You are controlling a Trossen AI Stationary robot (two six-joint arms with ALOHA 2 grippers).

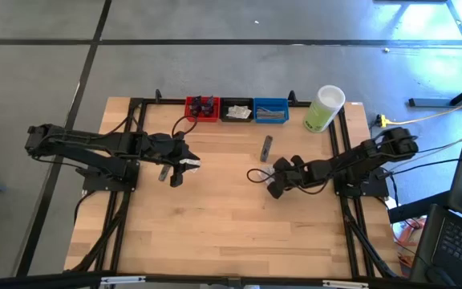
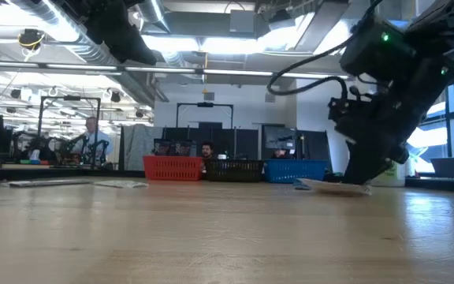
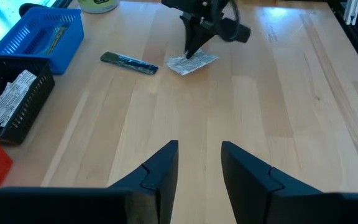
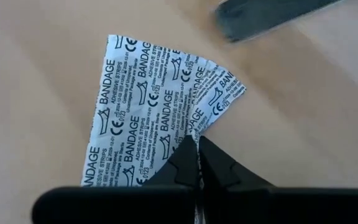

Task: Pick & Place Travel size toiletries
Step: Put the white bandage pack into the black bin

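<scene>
A white bandage packet [image 4: 148,106], printed with black lettering, is coming up off the wooden table right of its middle; it also shows in the left wrist view [image 3: 194,63]. My right gripper [image 4: 197,149] is shut on it and slants down [image 1: 274,186]. A slim grey sachet [image 1: 266,148] lies flat on the table just beyond the packet. My left gripper [image 3: 199,163] hangs open above the table's left half [image 1: 179,167], with nothing between its fingers. My right gripper pinches the bandage packet's edge [image 4: 190,132] between its two shut fingertips, where the paper puckers into a crease. The fingers come slanting down from the table's right side. The rest of the packet [image 2: 333,186] is coming up off the table.
A red bin [image 1: 202,108], a black bin [image 1: 237,110] and a blue bin [image 1: 271,110] stand in a row at the far edge. A pale-green container with a white lid [image 1: 324,108] stands to their right. Bare wood stretches toward the near edge.
</scene>
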